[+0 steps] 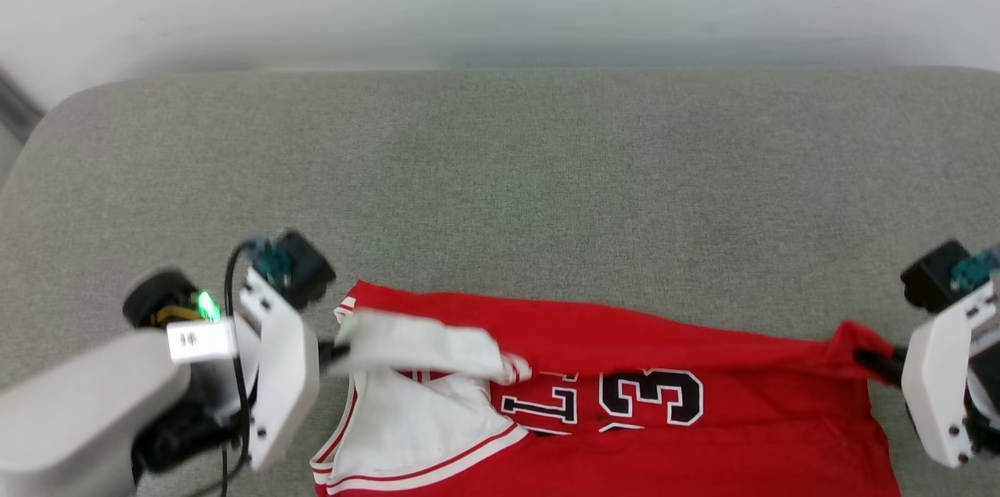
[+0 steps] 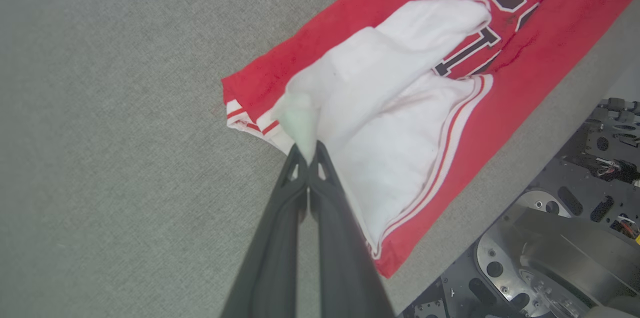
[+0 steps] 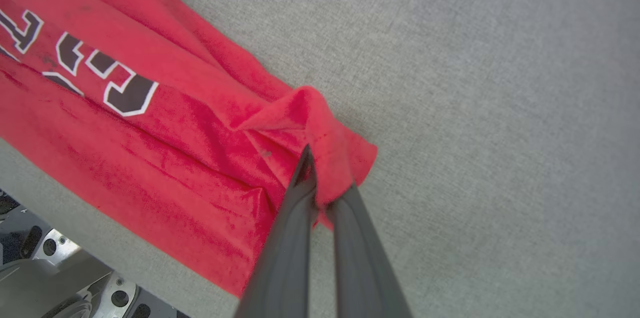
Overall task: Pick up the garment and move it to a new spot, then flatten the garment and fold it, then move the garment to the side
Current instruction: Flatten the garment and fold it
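Two arms frame the garment (image 1: 664, 341), one at each end. At the far left of the head view our pale left forearm rises from the lower corner. Its wrist is turned so that the left gripper (image 1: 332, 352) points sideways to the right, low over the grey fabric-covered worktop (image 1: 500, 169). Its jaws are pressed together on a fold of the white sleeve (image 1: 422, 345). In the left wrist view we see the two dark fingers (image 2: 280, 238) run side by side and meet at their tips, with white cloth pinched there.

The garment lies along the near edge of the worktop, drawn out lengthwise between our two grippers. Its black, white-outlined lettering faces up, and its lower part runs off the bottom of the head view. The sleeve is laid over the red body and covers part of the lettering. Red-and-white striped trim shows at the left end.

At the far right our right wrist stands at the frame's edge, with the right gripper (image 1: 875, 362) pointing left. Its jaws are clamped on a bunched red corner, which stands up in a small peak. In the right wrist view the cloth wraps partly over one finger (image 3: 360, 238).
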{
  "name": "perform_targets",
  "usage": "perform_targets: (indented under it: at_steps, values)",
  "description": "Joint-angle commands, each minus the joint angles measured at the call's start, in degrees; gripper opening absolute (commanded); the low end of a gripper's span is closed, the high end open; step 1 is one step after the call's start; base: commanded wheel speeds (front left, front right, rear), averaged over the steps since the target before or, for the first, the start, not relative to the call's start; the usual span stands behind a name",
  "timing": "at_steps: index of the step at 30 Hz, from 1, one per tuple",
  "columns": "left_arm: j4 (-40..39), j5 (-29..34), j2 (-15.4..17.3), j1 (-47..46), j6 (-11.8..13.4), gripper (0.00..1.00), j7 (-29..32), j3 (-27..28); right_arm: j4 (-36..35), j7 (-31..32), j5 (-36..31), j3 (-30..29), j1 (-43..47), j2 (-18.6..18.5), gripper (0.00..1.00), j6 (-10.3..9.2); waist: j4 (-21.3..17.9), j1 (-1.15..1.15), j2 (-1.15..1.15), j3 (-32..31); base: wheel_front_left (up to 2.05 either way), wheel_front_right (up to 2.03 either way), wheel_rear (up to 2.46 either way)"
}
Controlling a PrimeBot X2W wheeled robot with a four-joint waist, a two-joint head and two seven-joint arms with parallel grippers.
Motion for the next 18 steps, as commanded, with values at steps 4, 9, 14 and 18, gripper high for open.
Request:
perform_targets:
  at_steps: [4,9,14,18]
  values:
    - [-0.83,-0.91,0.57,7.10,1.81,0.00,-1.87,-0.16,-0.83,-0.99,0.14,-1.12,5.60,0.23,0.00,-0.02,-0.17,0.01,0.00,-0.24,0.00,0.00,0.00]
    - [1.16,-0.63,-1.31,13.04,2.47,0.00,-3.80,-0.23,0.05,-0.20,-1.48,-0.98,8.83,1.30,0.00,-0.03,-0.65,0.01,0.00,1.35,0.00,0.00,0.00]
    - [4.24,-0.29,-3.05,15.37,2.15,0.00,-4.59,-0.26,2.56,-0.43,-2.25,-0.87,9.77,3.39,0.00,-0.03,-0.87,0.01,0.00,2.10,0.00,0.00,0.00]
    - [4.18,0.91,-3.43,15.78,4.52,1.00,-10.52,1.89,1.10,-3.71,-2.23,-3.05,8.82,3.55,1.00,-0.02,-0.88,0.01,0.00,0.45,0.00,0.00,0.00]
